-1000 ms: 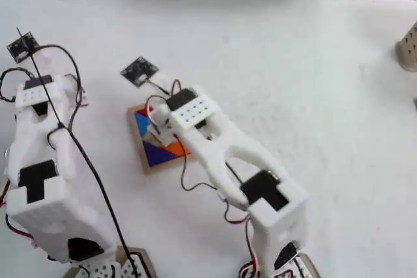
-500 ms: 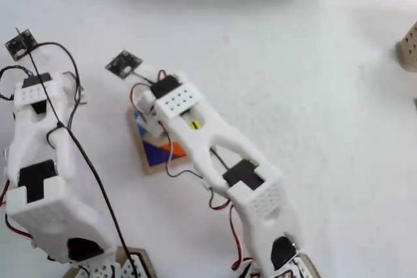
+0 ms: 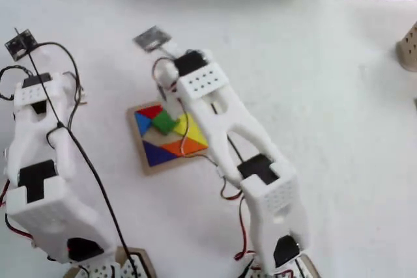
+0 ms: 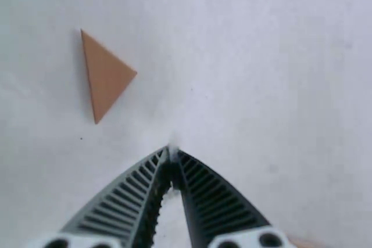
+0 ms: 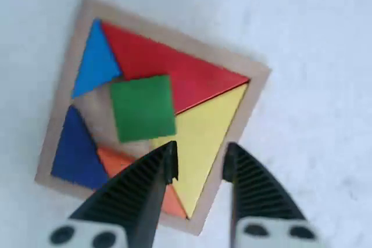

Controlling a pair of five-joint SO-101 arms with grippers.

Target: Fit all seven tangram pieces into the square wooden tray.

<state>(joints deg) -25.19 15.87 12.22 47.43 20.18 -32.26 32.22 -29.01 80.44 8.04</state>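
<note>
The square wooden tray (image 3: 139, 154) lies in the middle of the white table. It holds a light blue triangle (image 5: 96, 62), a red triangle (image 5: 174, 65), a yellow triangle (image 5: 203, 132), a dark blue triangle (image 5: 72, 149) and an orange piece (image 5: 116, 164). A green square (image 5: 142, 108) rests askew near the tray's centre, overlapping its neighbours. My right gripper (image 5: 199, 154) hangs open above the yellow triangle with nothing between its fingers. The right arm (image 3: 215, 115) stretches over the tray's right side. My left gripper (image 4: 170, 154) is shut over bare table, near a tan triangle (image 4: 104, 75).
The left arm (image 3: 39, 135) stands at the table's left side with cables looping round it. A pale perforated object (image 3: 409, 47) sits at the right edge. White tabletop spreads wide to the right of the tray and behind it.
The right arm has swung back a little and covers less of the tray than before. The green square now lies in the tray, free of the gripper. The left arm has stayed put.
</note>
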